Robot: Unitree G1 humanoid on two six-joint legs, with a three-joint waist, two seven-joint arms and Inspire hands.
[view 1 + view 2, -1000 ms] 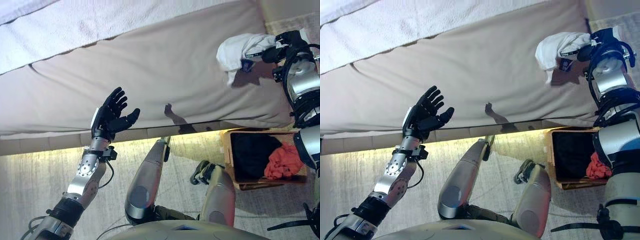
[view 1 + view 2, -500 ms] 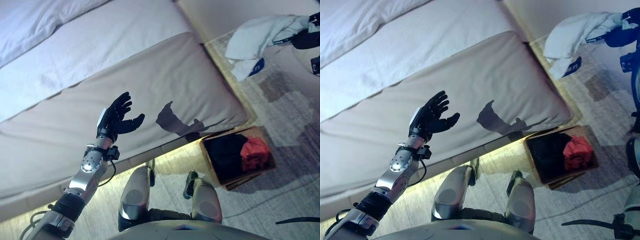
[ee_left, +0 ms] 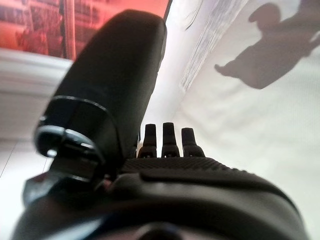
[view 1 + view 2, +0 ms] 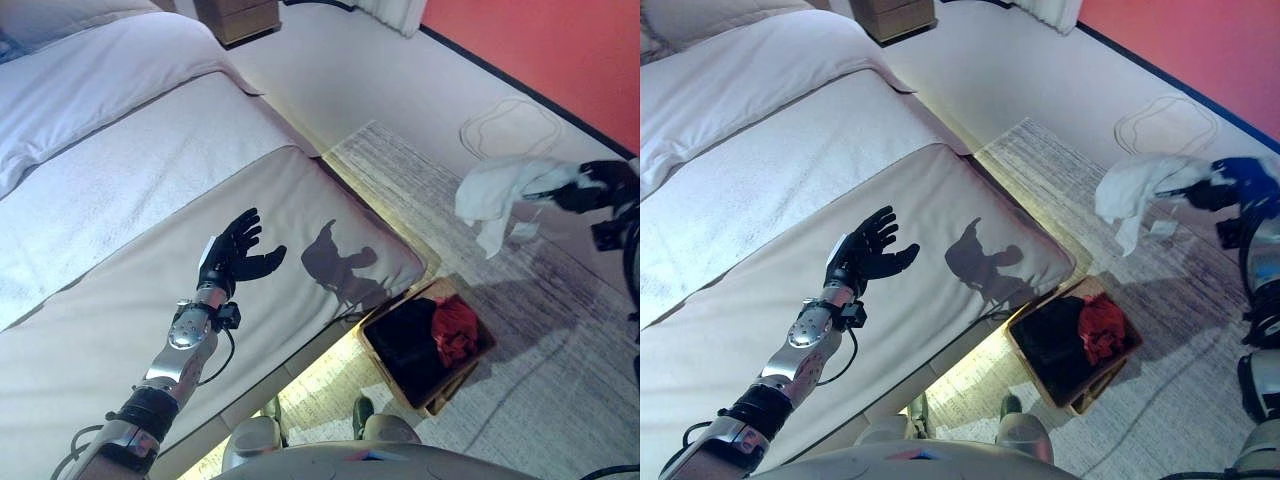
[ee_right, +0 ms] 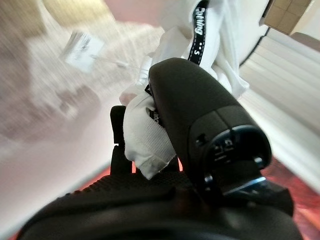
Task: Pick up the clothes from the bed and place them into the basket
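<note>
Up at the right, the right hand (image 4: 600,186) is raised over the rug (image 4: 560,330) with its fingers and thumb curled round a white garment (image 4: 498,194), which dangles in the air beyond the bed's corner. The basket (image 4: 428,341) sits on the floor against the foot of the bed (image 4: 330,200), already holding dark and red clothes. The left hand (image 4: 232,255) hovers over the mattress, fingers spread and holding nothing. Open rug lies around the basket's far sides.

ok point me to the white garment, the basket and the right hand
white garment (image 4: 492,197), left eye view, on its bunched upper folds
basket (image 4: 476,353), left eye view, on its far rim
right hand (image 4: 598,187), left eye view, on the dark hand gripping the cloth
</note>
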